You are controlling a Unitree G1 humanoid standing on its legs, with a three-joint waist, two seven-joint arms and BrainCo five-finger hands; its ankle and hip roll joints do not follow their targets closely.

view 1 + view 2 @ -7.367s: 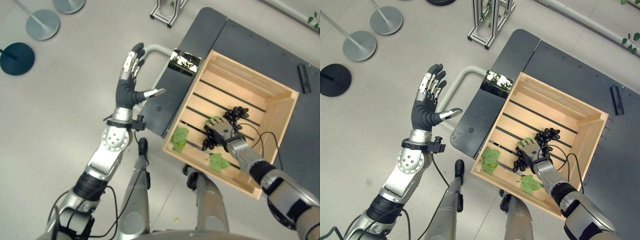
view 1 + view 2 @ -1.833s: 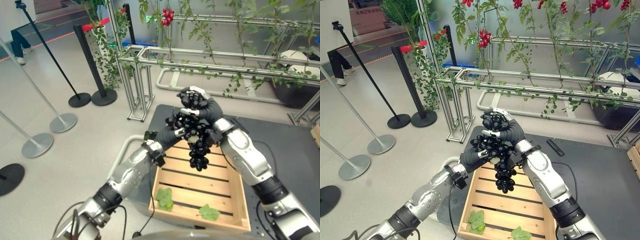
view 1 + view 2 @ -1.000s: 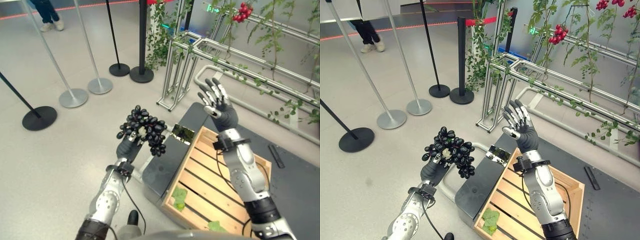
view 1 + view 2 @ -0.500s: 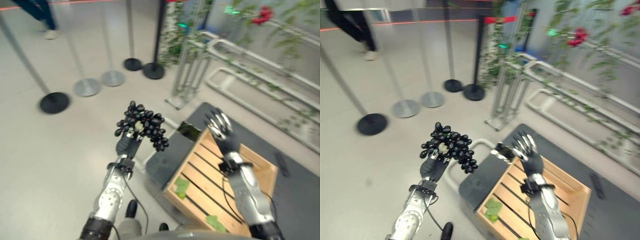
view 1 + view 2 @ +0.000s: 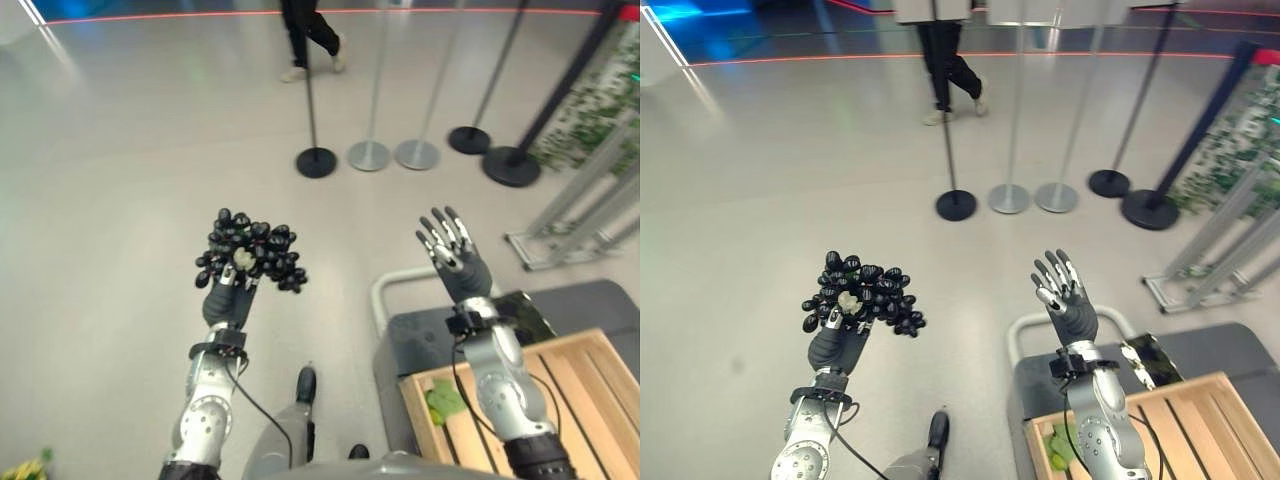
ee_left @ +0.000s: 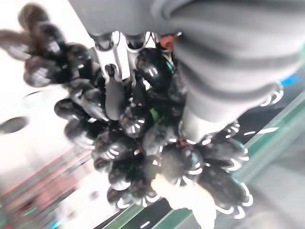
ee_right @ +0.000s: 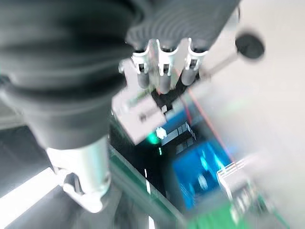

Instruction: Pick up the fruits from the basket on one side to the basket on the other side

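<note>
Inspector: Grey polished floor (image 5: 760,200), stanchion bases (image 5: 1010,198), a person's legs (image 5: 952,68) beyond. Where is the fruit?

Assessor: The left hand (image 5: 226,300) has its fingers curled round the black grape bunch (image 5: 250,253), raised over bare floor, well apart from the wooden crate (image 5: 560,400). The right hand (image 5: 1065,293) is spread, holding nothing.

Inspector: Advice?

Assessor: Judged: keep 1 firm grip, carry level, lower into the receiving basket before releasing; grapes detach easily.
</note>
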